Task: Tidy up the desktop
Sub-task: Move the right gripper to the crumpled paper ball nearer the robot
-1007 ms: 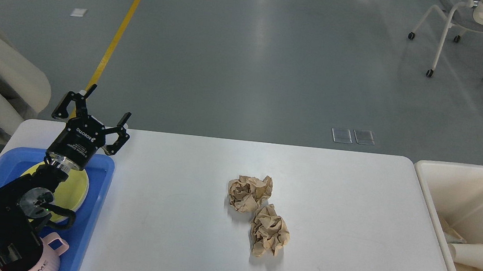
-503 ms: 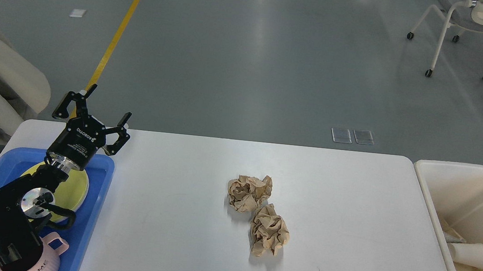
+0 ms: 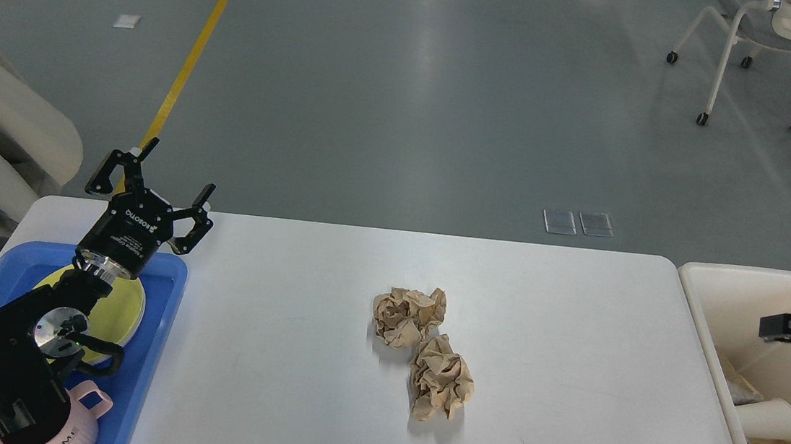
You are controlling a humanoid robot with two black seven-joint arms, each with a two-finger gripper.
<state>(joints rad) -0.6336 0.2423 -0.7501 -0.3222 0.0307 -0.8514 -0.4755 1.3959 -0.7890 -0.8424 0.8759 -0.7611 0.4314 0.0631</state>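
- The desktop (image 3: 281,356), a wide white tabletop, fills the lower view; it is not yet tidy.
- A cream bin (image 3: 731,283) stands just off its right edge, holding a paper cup (image 3: 768,419) and scraps.
- A blue tray (image 3: 151,343) on the left carries a yellow plate (image 3: 126,308) and a pink mug (image 3: 83,417).
- Two crumpled brown paper balls (image 3: 423,351) lie touching, mid-table.
- The left gripper (image 3: 152,184) hangs above the tray, fingers apart and empty.
- The right gripper (image 3: 788,329) pokes in over the bin; I cannot tell its finger state.
- Likely next: it reaches left for a paper ball.
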